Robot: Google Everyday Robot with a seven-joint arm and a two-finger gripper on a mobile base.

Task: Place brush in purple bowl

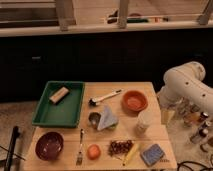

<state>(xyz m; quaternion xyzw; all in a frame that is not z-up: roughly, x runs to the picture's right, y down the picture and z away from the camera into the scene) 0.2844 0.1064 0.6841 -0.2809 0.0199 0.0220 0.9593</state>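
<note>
Brush (106,96): slim cream handle, dark round head; purple bowl (49,145) round, smooth; gripper (168,116) at right, can't tell if open.

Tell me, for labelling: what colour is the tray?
Tray: green, camera view; gripper hangs at table right edge.

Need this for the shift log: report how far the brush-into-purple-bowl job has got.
Done: nothing yet. The brush lies on the table between the green tray and orange bowl; the purple bowl, front left, holds nothing. In hand: the gripper hangs beside the table's right edge, apart from the brush. Left: grasp, carry, release into the bowl.
</note>
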